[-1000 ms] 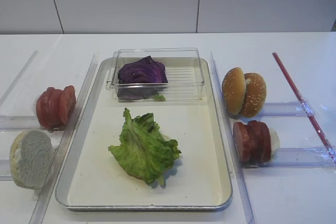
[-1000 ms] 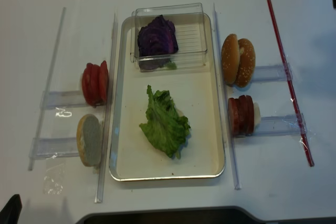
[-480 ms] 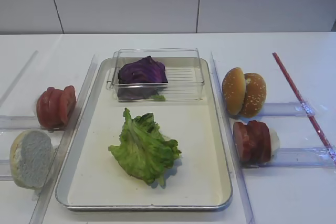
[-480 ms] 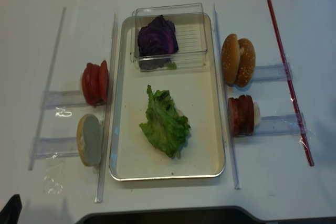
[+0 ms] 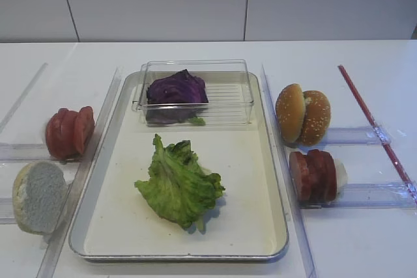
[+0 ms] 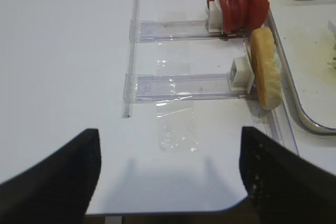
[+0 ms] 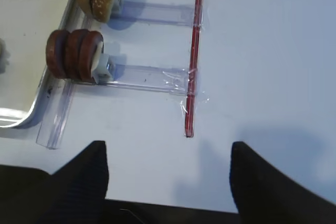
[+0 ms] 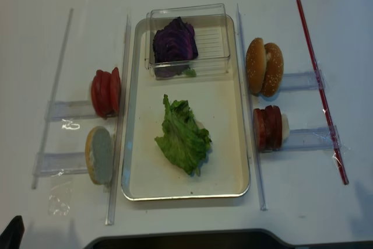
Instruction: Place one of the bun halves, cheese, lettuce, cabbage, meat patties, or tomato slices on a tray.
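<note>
A green lettuce [image 5: 179, 183] leaf lies in the middle of the silver tray [image 5: 281, 229]. At the tray's far end, purple cabbage [image 5: 176, 89] sits in a clear container [image 5: 229, 94]. Tomato slices [image 5: 68, 131] and a pale bun half [image 5: 39, 196] stand left of the tray. Sesame bun halves [image 5: 303, 114] and meat patties [image 5: 314, 175] stand to its right. Cheese is out of view. My left gripper [image 6: 169, 135] is open over bare table, near the front edge. My right gripper [image 7: 168, 150] is open too, near the end of a red strip [image 7: 191, 77]. Neither holds anything.
Clear plastic rails [image 8: 113, 121] run along both sides of the tray, and short clear holders [image 6: 178, 85] carry the food rows. The red strip [image 8: 319, 86] lies at the far right. The table's front edge [image 6: 168, 211] is just under the left gripper.
Nothing on the table has moved. A dark shape at the top right edge of the overhead view has gone from sight.
</note>
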